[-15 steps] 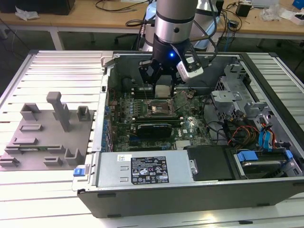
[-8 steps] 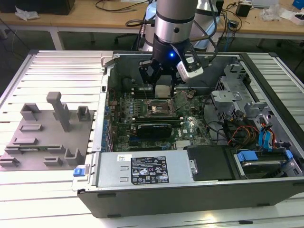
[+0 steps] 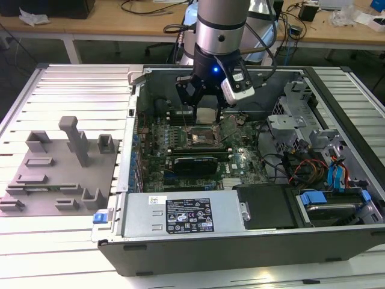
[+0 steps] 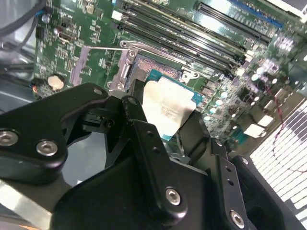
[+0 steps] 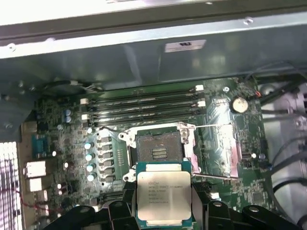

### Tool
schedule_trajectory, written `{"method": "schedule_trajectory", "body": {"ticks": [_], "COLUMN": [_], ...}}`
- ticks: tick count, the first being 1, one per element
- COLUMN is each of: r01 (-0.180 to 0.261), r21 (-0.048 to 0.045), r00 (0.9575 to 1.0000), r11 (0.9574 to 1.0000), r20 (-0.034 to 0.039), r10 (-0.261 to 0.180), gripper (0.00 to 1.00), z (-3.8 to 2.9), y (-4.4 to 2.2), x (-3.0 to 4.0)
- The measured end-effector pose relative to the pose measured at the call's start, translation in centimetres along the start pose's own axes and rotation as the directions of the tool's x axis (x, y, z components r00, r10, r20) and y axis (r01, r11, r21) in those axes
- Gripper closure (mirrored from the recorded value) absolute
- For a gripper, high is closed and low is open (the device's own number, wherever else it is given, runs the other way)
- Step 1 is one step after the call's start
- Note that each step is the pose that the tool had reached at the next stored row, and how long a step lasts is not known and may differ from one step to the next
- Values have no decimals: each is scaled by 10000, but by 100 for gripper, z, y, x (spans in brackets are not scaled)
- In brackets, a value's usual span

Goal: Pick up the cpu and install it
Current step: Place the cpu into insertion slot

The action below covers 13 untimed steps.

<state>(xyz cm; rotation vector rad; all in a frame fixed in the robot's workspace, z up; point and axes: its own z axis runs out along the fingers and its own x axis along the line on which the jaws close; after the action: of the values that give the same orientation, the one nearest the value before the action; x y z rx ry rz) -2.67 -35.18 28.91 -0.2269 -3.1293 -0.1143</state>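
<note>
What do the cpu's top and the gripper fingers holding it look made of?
The cpu: silver-grey metal top, satin sheen catching the light, on a green board rim. The gripper: fingers matte black, likely anodised metal or hard plastic, joined by bright metal screws; the look leaves that open.

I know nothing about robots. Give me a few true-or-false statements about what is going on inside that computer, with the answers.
1. The jaws are shut on the cpu. True.
2. The cpu already sits in the socket. False: the socket is bare and the cpu is held just off it.
3. The case lies open, with the board facing up. True.
4. The grey fixture stands at the exterior view's right of the case. False: it stands at the exterior view's left.
</note>
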Motion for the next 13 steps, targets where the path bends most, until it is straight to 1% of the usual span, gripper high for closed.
{"method": "schedule_trajectory", "body": {"ticks": [1, 2, 3, 5, 6, 7, 8, 9, 11, 13], "r01": [-257, -420, -677, -1007, -1303, -1626, -2036, -2239, -2535, -2895], "r21": [-2, -4, -7, -12, -17, -22, -31, -36, -44, -54], "r00": [9997, 9991, 9977, 9949, 9914, 9866, 9789, 9745, 9672, 9570], "r11": [9997, 9991, 9977, 9949, 9915, 9867, 9790, 9746, 9673, 9572], "r20": [19, 31, 49, 73, 95, 117, 146, 161, 182, 208], "r10": [257, 420, 677, 1007, 1303, 1626, 2037, 2239, 2535, 2895], "gripper": [45, 45, 45, 45, 45, 45, 45, 45, 45, 45], "z": [1, 2, 3, 4, 6, 7, 8, 9, 10, 11], "y": [0, 0, 0, 0, 0, 0, 0, -1, -1, -1], "x": [0, 0, 0, 0, 0, 0, 0, 0, 0, 0]}}
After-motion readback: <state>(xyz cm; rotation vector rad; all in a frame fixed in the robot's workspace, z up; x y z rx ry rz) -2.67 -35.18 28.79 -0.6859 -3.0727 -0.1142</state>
